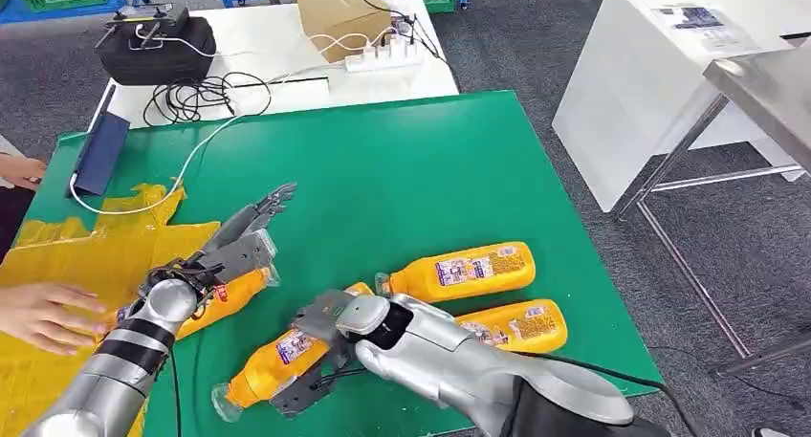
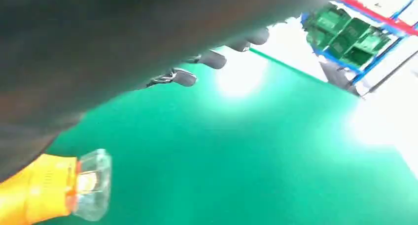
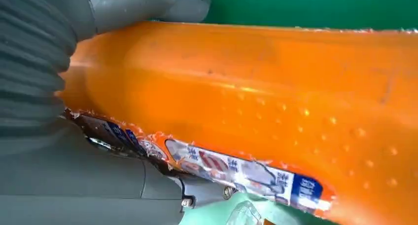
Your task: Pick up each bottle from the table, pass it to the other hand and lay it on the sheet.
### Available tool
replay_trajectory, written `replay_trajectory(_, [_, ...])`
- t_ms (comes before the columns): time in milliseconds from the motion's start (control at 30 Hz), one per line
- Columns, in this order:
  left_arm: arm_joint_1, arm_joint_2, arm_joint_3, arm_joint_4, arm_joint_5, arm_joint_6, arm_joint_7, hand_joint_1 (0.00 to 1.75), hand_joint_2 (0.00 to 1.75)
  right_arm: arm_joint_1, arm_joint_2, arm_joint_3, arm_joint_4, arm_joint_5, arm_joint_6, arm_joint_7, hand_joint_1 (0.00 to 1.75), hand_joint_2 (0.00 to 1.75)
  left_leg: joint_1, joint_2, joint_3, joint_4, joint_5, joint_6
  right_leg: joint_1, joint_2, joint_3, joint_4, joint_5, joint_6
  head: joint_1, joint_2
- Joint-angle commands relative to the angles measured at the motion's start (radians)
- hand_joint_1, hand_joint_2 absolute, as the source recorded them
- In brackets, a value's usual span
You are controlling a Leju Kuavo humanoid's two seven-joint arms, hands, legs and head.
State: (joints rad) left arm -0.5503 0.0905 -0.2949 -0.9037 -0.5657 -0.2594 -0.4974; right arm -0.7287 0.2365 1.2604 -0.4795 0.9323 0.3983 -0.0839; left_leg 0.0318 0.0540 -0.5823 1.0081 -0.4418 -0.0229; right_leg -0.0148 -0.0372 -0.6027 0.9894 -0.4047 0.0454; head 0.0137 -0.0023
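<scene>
The right hand [image 1: 320, 346] is gripping an orange bottle [image 1: 273, 359] that is lifted off the green worktop [image 1: 421, 179], its fingers [image 1: 292, 399] wrapping around the bottle's middle. The left hand [image 1: 230, 251] is moving above a second orange bottle [image 1: 225, 298] at the edge of the yellow sheet [image 1: 86, 255], its fingers extending forward. Two further bottles [image 1: 459, 272] [image 1: 516, 324] are lying side by side just beside the right arm. A person's hand [image 1: 43, 313] is resting on the sheet.
</scene>
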Motion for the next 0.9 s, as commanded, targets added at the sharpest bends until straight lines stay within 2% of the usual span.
replay_trajectory(33, [-0.009, -0.040, 0.063, -0.002, 0.052, -0.012, -0.006, 0.00, 0.00, 0.030, -0.024, 0.087, 0.084, 0.008, 0.036, -0.005, 1.75, 1.75, 0.000, -0.008, 0.002, -0.002, 0.001, 0.004, 0.000, 0.000, 0.003, -0.002, 0.001, -0.002, 0.000, 0.000])
replay_trajectory(267, [-0.009, -0.044, 0.070, -0.013, 0.064, -0.011, -0.008, 0.00, 0.00, 0.034, -0.026, 0.096, 0.080, 0.016, 0.035, -0.005, 1.75, 1.75, 0.000, -0.007, 0.002, -0.002, 0.001, 0.002, 0.000, -0.001, 0.003, -0.002, 0.000, -0.002, 0.000, 0.000])
replay_trajectory(300, [0.123, -0.098, 0.269, -0.249, 0.298, 0.001, 0.076, 0.00, 0.00, 0.073, -0.040, -0.158, 0.069, -0.138, -0.208, 0.152, 1.75, 1.75, 0.001, -0.007, 0.004, -0.002, 0.001, 0.002, 0.001, -0.002, 0.006, -0.002, 0.000, -0.001, 0.000, 0.000])
replay_trajectory(333, [0.154, -0.101, 0.306, -0.291, 0.348, -0.009, 0.088, 0.00, 0.00, 0.078, -0.033, -0.222, 0.055, -0.181, -0.268, 0.152, 1.75, 1.75, 0.001, -0.009, 0.006, -0.003, 0.001, 0.004, 0.001, -0.002, 0.008, -0.004, 0.000, -0.001, 0.000, 0.000])
replay_trajectory(367, [0.208, -0.104, 0.361, -0.367, 0.409, -0.006, 0.103, 0.00, 0.00, 0.087, -0.024, -0.316, 0.017, -0.243, -0.371, 0.134, 1.75, 1.75, 0.000, -0.006, 0.007, -0.002, 0.001, 0.003, 0.000, 0.000, 0.008, -0.003, 0.000, -0.001, 0.000, 0.000])
replay_trajectory(400, [0.275, -0.113, 0.429, -0.468, 0.496, -0.022, 0.116, 0.00, 0.00, 0.121, -0.017, -0.456, -0.074, -0.342, -0.495, 0.062, 1.75, 1.75, 0.000, -0.004, 0.006, -0.002, 0.001, 0.004, 0.000, 0.004, 0.007, -0.003, 0.002, -0.002, 0.000, 0.000])
replay_trajectory(433, [0.323, -0.120, 0.470, -0.542, 0.555, -0.045, 0.123, 0.00, 0.00, 0.156, -0.018, -0.543, -0.170, -0.399, -0.548, 0.017, 1.75, 1.75, 0.000, 0.001, 0.007, -0.002, 0.000, 0.002, -0.001, 0.006, 0.006, -0.002, 0.001, -0.001, 0.000, 0.000])
replay_trajectory(467, [0.359, -0.132, 0.503, -0.603, 0.588, -0.055, 0.133, 0.00, 0.00, 0.209, -0.027, -0.627, -0.305, -0.469, -0.551, -0.020, 1.75, 1.75, 0.000, 0.004, 0.007, -0.002, -0.001, 0.003, 0.000, 0.010, 0.005, -0.002, 0.002, -0.002, 0.000, 0.000])
replay_trajectory(500, [0.382, -0.144, 0.519, -0.651, 0.601, -0.059, 0.139, 0.00, 1.75, 0.274, -0.040, -0.695, -0.450, -0.539, -0.534, -0.050, 1.75, 1.75, 0.000, 0.002, 0.006, -0.001, -0.001, 0.003, 0.000, 0.010, 0.004, -0.001, 0.002, -0.002, 0.000, 0.000])
replay_trajectory(533, [0.400, -0.156, 0.522, -0.696, 0.613, -0.069, 0.142, 0.00, 1.75, 0.333, -0.069, -0.721, -0.601, -0.549, -0.544, -0.054, 1.75, 1.75, 0.001, 0.000, 0.004, 0.000, -0.001, 0.002, 0.001, 0.006, 0.004, 0.000, 0.001, -0.001, 0.001, 0.000])
replay_trajectory(567, [0.408, -0.160, 0.515, -0.718, 0.615, -0.074, 0.144, 0.00, 1.75, 0.378, -0.080, -0.750, -0.694, -0.570, -0.536, -0.068, 1.75, 1.75, 0.001, 0.002, 0.003, 0.000, -0.002, 0.003, 0.001, 0.009, 0.002, 0.000, 0.000, -0.002, 0.000, 0.000])
replay_trajectory(633, [0.418, -0.172, 0.497, -0.750, 0.612, -0.064, 0.135, 0.00, 1.75, 0.431, -0.092, -0.776, -0.800, -0.589, -0.494, -0.079, 1.75, 1.75, 0.001, -0.001, 0.000, 0.000, -0.002, 0.002, 0.001, 0.004, 0.001, 0.000, -0.001, -0.002, 0.000, 0.000])
replay_trajectory(767, [0.419, -0.178, 0.467, -0.762, 0.595, -0.045, 0.125, 0.00, 1.75, 0.456, -0.082, -0.771, -0.817, -0.585, -0.467, -0.088, 1.75, 1.75, 0.001, -0.013, -0.003, 0.001, -0.002, 0.004, 0.000, -0.004, 0.001, 0.001, -0.004, -0.001, 0.001, 0.000])
replay_trajectory(900, [0.406, -0.175, 0.443, -0.741, 0.589, -0.038, 0.125, 0.00, 1.75, 0.460, -0.075, -0.756, -0.797, -0.578, -0.460, -0.104, 1.75, 1.75, 0.000, -0.008, -0.007, 0.000, -0.001, 0.002, 0.000, -0.002, -0.004, 0.000, -0.001, -0.001, 0.001, 0.000])
